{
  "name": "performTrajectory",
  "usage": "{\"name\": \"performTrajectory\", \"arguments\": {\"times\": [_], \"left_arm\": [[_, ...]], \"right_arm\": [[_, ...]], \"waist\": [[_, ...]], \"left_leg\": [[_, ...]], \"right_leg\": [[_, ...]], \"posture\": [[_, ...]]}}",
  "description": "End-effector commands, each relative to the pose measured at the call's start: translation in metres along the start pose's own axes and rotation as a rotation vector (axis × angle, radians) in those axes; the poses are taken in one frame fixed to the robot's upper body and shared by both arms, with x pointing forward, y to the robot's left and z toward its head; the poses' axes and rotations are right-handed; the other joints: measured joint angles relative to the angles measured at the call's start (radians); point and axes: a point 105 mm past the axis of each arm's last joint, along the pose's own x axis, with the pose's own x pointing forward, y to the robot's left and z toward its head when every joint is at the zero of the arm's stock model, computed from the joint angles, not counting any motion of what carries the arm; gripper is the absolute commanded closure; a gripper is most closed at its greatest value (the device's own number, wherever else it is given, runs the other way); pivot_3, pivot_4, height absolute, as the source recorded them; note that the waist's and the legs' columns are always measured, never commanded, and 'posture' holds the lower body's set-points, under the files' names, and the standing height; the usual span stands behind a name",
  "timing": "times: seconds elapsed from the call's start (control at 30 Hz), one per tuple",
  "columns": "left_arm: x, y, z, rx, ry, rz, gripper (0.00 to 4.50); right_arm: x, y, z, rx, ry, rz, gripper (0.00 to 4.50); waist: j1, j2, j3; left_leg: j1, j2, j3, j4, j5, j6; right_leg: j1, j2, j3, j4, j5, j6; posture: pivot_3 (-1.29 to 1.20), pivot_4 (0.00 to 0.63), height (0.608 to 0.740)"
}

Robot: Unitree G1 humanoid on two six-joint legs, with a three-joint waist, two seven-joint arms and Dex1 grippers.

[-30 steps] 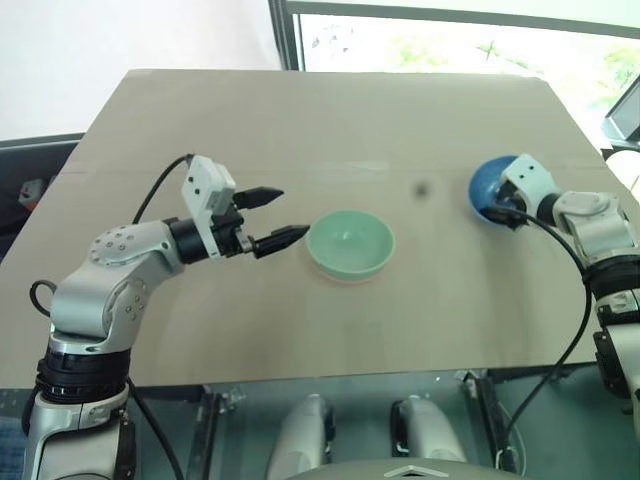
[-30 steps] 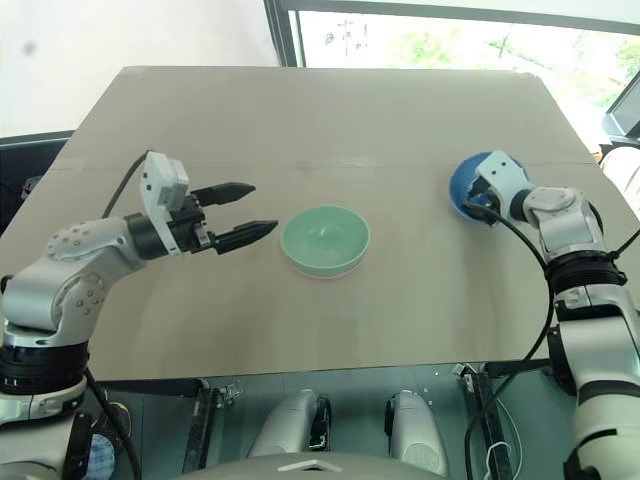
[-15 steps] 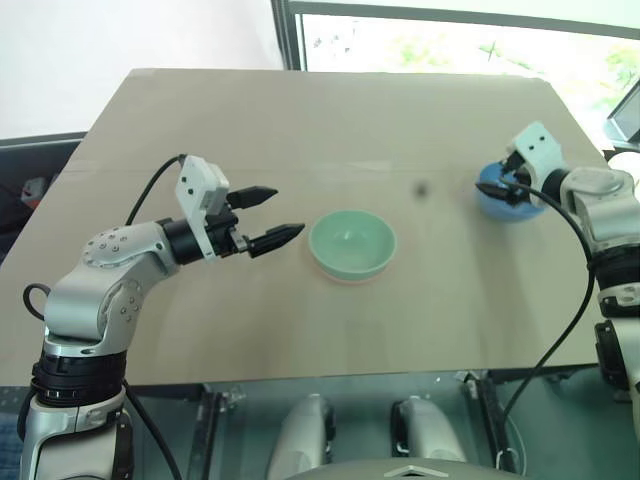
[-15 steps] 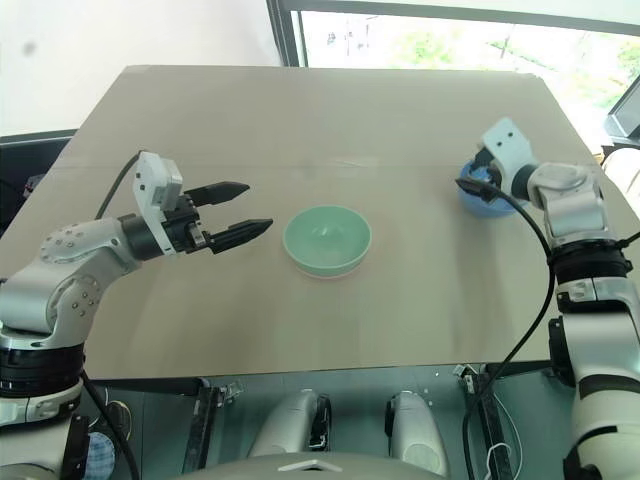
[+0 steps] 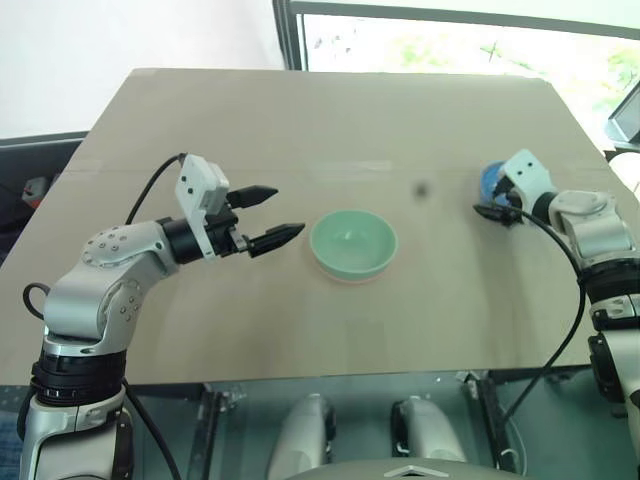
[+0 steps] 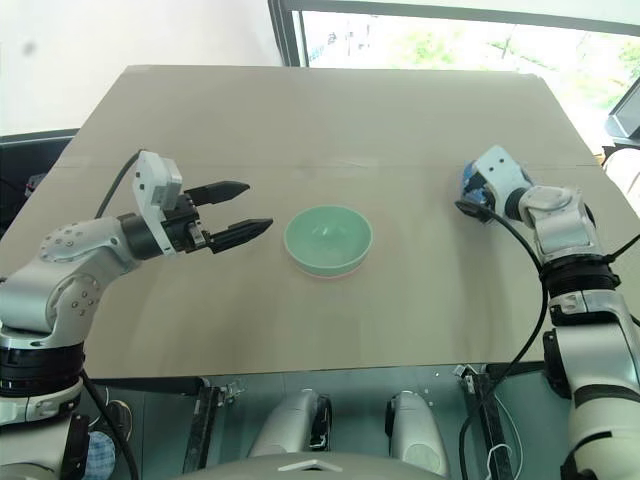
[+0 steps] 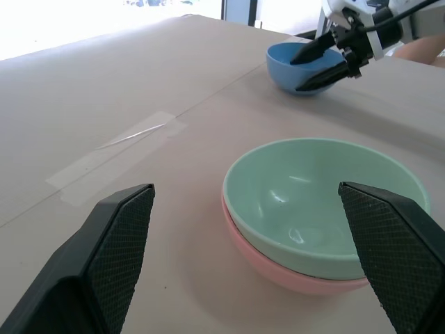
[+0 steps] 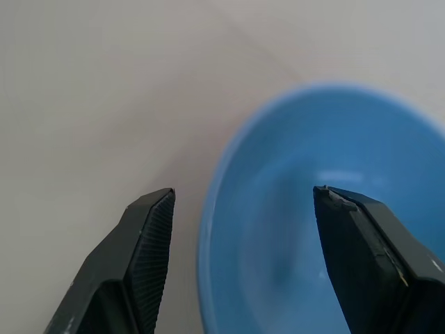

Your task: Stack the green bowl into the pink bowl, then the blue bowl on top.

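**Green nested in pink; right jaws astride the blue bowl's rim**

Inspecting the worktop [image 5: 300, 130], we found the green bowl [image 5: 352, 243] seated inside the pink bowl [image 7: 292, 268] near the middle of the surface, with only a thin pink edge visible beneath the green one. The blue bowl [image 7: 300, 68] stood well apart from that pair, toward the robot's right side of the worktop, resting upright on the surface.

We noted the left gripper [image 5: 268, 216] held just beside the nested pair, on their left, clear of the worktop and touching nothing. Its jaws stood wide apart and pointed toward the green bowl.

We recorded the right gripper [image 7: 316, 64] at the blue bowl. Its jaws were parted and straddled the near rim, one finger [image 8: 361, 250] inside the bowl and the other outside it. We could not tell whether either finger pressed against the wall.

A strip of clear tape [image 7: 115, 156] lay flat on the worktop, apart from the bowls.
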Motion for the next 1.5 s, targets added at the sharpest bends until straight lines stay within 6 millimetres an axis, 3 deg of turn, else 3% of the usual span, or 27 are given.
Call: {"name": "performTrajectory", "arguments": {"times": [0.03, 0.07, 0.13, 0.23, 0.4, 0.5, 0.7, 0.8, 0.9, 1.07, 1.2, 1.33, 1.47, 1.5], "left_arm": [[-0.005, 0.000, 0.007, 0.051, 0.004, 0.009, 0.00], [-0.005, -0.001, 0.007, 0.051, 0.008, 0.008, 0.00], [-0.006, -0.001, 0.006, 0.051, 0.009, 0.008, 0.00], [-0.008, 0.000, 0.006, 0.050, 0.010, 0.010, 0.00], [-0.010, 0.001, 0.005, 0.053, 0.018, 0.015, 0.00], [-0.014, 0.003, 0.004, 0.053, 0.022, 0.029, 0.00], [-0.028, 0.007, -0.009, 0.043, 0.071, 0.069, 0.00], [-0.031, 0.007, -0.017, 0.048, 0.098, 0.068, 0.00], [-0.031, 0.006, -0.019, 0.053, 0.106, 0.063, 0.00], [-0.029, 0.007, -0.019, 0.056, 0.106, 0.056, 0.00], [-0.027, 0.007, -0.019, 0.057, 0.101, 0.050, 0.00], [-0.026, 0.008, -0.017, 0.049, 0.081, 0.053, 0.00], [-0.022, 0.004, -0.012, 0.027, 0.039, 0.046, 0.00], [-0.021, 0.003, -0.012, 0.026, 0.037, 0.046, 0.00]], "right_arm": [[-0.001, -0.005, 0.002, -0.027, -0.014, -0.026, 1.96], [-0.001, -0.005, 0.002, -0.029, -0.014, -0.025, 2.26], [0.000, -0.005, 0.002, -0.034, -0.013, -0.024, 3.39], [0.001, -0.005, 0.003, -0.049, -0.013, -0.025, 4.46], [-0.001, 0.000, 0.012, -0.091, -0.044, -0.005, 4.49], [-0.009, 0.019, 0.039, -0.146, -0.146, 0.085, 4.49], [-0.051, 0.108, 0.102, -0.291, -0.361, 0.409, 4.49], [-0.072, 0.152, 0.123, -0.365, -0.440, 0.532, 4.49], [-0.089, 0.179, 0.136, -0.453, -0.492, 0.594, 4.49], [-0.109, 0.205, 0.151, -0.553, -0.548, 0.656, 4.49], [-0.109, 0.204, 0.154, -0.556, -0.544, 0.633, 4.49], [-0.103, 0.195, 0.159, -0.549, -0.543, 0.570, 2.96], [-0.105, 0.170, 0.177, -0.509, -0.620, 0.443, 1.47], [-0.107, 0.166, 0.180, -0.480, -0.638, 0.434, 1.47]], "waist": [[-0.003, 0.000, 0.000], [-0.005, 0.000, 0.000], [-0.007, 0.000, 0.000], [-0.006, -0.002, -0.001], [-0.004, -0.002, -0.001], [-0.004, -0.001, -0.001], [-0.004, 0.001, 0.000], [0.002, 0.000, 0.000], [0.014, 0.000, 0.000], [0.024, -0.001, -0.001], [0.024, -0.001, -0.001], [0.023, -0.001, -0.001], [0.023, -0.001, -0.001], [0.023, -0.001, -0.001]], "left_leg": [[0.000, 0.000, 0.000, 0.000, 0.000, 0.000], [0.000, 0.000, 0.000, 0.000, 0.000, 0.000], [0.001, 0.001, 0.001, 0.000, 0.000, 0.000], [0.002, 0.001, 0.001, 0.000, 0.000, 0.000], [0.003, 0.001, 0.000, 0.001, 0.000, 0.000], [0.003, 0.001, 0.000, 0.001, 0.000, 0.000], [0.000, 0.002, 0.000, -0.001, 0.000, 0.000], [-0.001, 0.002, -0.001, -0.001, 0.000, 0.000], [-0.001, 0.001, -0.002, 0.001, 0.000, 0.000], [0.001, 0.001, -0.002, 0.003, 0.000, 0.000], [0.001, 0.001, -0.002, 0.003, 0.000, 0.000], [0.000, 0.000, -0.001, 0.002, 0.000, 0.000], [0.000, 0.000, -0.001, 0.002, 0.000, 0.000], [0.000, 0.000, -0.001, 0.002, 0.000, 0.000]], "right_leg": [[0.000, 0.000, 0.000, 0.000, 0.000, 0.000], [0.000, 0.000, 0.000, 0.000, 0.000, 0.000], [0.000, 0.000, 0.001, 0.000, 0.000, 0.000], [0.000, 0.000, 0.001, 0.000, 0.000, 0.000], [0.002, 0.000, 0.001, 0.000, 0.000, 0.000], [0.002, 0.000, 0.001, 0.000, 0.000, 0.000], [-0.001, 0.000, 0.000, 0.001, 0.000, 0.000], [-0.001, 0.000, 0.000, 0.001, 0.000, 0.000], [0.000, 0.000, -0.002, 0.000, 0.000, 0.000], [0.000, 0.000, -0.002, 0.001, 0.000, 0.000], [0.000, 0.000, -0.002, 0.001, 0.000, 0.000], [0.000, 0.000, -0.002, 0.000, 0.000, 0.000], [0.000, 0.000, -0.001, 0.001, 0.000, 0.000], [0.000, 0.000, -0.002, 0.001, 0.000, 0.000]], "posture": [[0.00, 0.150, 0.740], [0.00, 0.150, 0.740], [0.00, 0.150, 0.740], [0.00, 0.150, 0.740], [0.00, 0.150, 0.740], [0.00, 0.150, 0.740], [0.00, 0.150, 0.740], [0.00, 0.150, 0.740], [0.00, 0.150, 0.740], [0.00, 0.150, 0.740], [0.00, 0.150, 0.740], [0.00, 0.150, 0.740], [0.00, 0.150, 0.740], [0.00, 0.150, 0.740]]}}
